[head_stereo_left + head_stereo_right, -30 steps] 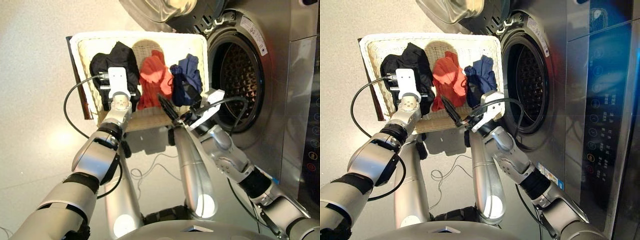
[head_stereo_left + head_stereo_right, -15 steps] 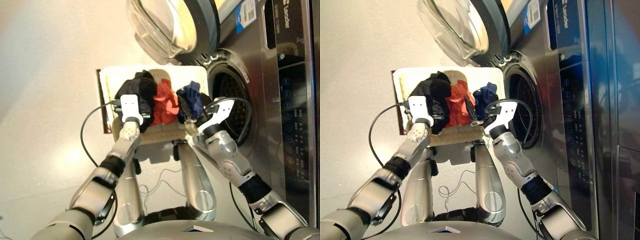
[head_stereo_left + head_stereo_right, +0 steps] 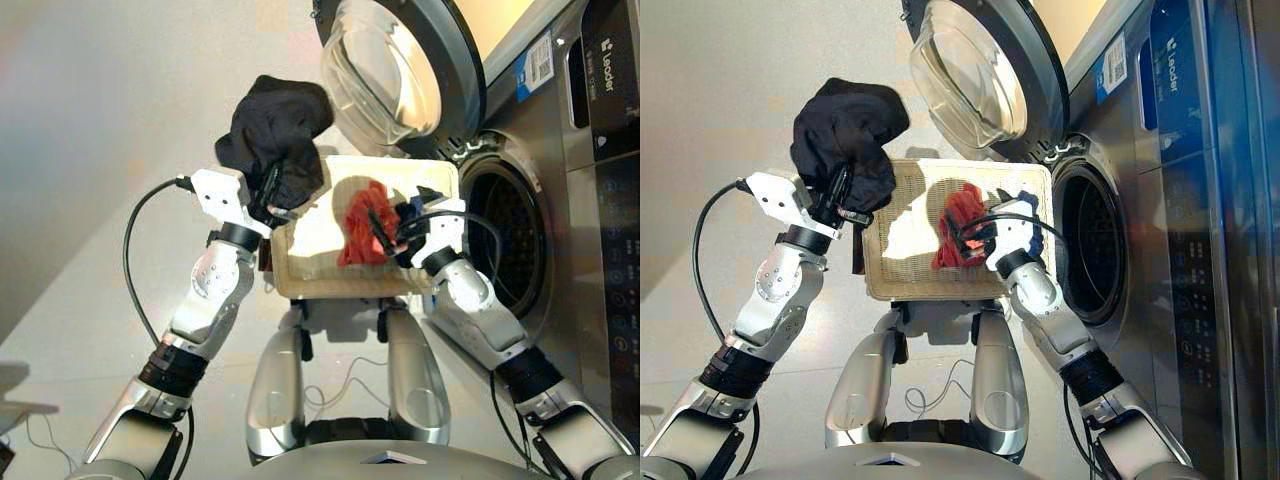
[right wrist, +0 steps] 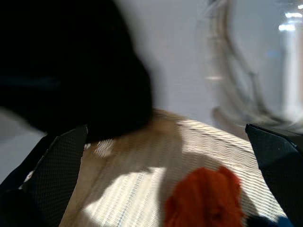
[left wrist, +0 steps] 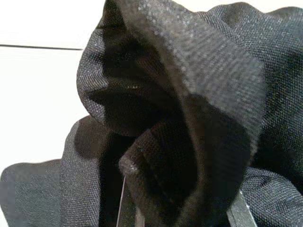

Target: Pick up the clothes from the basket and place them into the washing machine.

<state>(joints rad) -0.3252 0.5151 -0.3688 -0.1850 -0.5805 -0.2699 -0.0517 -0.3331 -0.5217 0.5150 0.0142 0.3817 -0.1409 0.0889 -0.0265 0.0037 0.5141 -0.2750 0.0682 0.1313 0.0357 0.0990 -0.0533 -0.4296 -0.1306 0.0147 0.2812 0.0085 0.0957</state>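
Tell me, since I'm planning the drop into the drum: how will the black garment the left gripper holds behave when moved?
Probably floppy: the black garment bunches in loose folds around the left gripper rather than keeping a shape. Likely light, since a small pinch carries it clear of the basket. Its loose folds might snag on the washing machine opening.

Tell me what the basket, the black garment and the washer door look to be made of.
Basket: pale woven wicker or cane, matte; the weave shows across its floor.
Black garment, held up by the left gripper: soft, fine-knit fabric, matte; it folds and droops, with the knit grain visible in the left wrist view.
Washer door: clear glass or plastic bowl, glossy with reflections, in a dark rim.
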